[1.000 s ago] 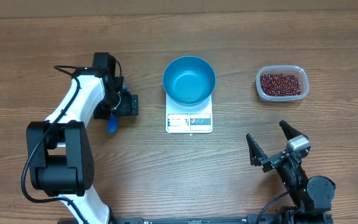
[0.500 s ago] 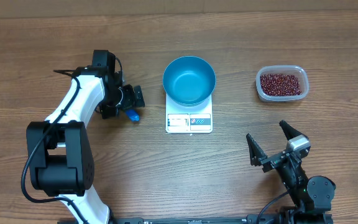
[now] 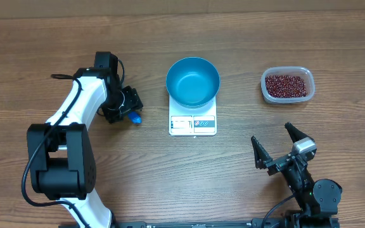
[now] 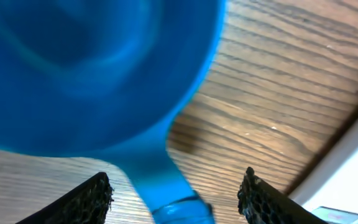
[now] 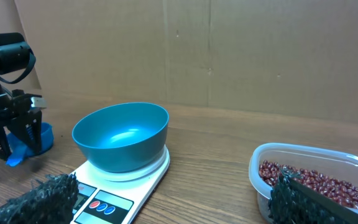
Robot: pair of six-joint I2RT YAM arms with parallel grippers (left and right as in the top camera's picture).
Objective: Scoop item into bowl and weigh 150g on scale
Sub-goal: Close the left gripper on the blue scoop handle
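There is one blue bowl (image 3: pixel 192 81), and it stands on the one white scale (image 3: pixel 192 124) in the middle of the tabletop (image 3: pixel 233 38); the bowl has nothing inside. To the right, well apart from the scale, stands one clear tub (image 3: pixel 286 84), and all the red-brown beans (image 3: pixel 287 85) lie in it as one heap. There is one small blue scoop (image 3: pixel 134 116), on the tabletop just left of the scale. There are two arms. The left gripper (image 3: pixel 128 105) is at the scoop, and in the left wrist view the scoop's handle (image 4: pixel 166 180) runs between the two fingers (image 4: pixel 95 198), with a gap on each side, so the fingers are open around the handle and not pressing it. The right gripper (image 3: pixel 275 143) is at the near right side of the tabletop, well apart from everything, with its fingers spread wide and nothing between them. Compared with one second ago, the left gripper has turned and the scoop has moved: before it was on the near left side of the gripper, now it is on the right of it, closer to the scale. The left fingers also stand a little narrower than half a second ago. The bowl, the scale, the tub and the right arm are in the same places.
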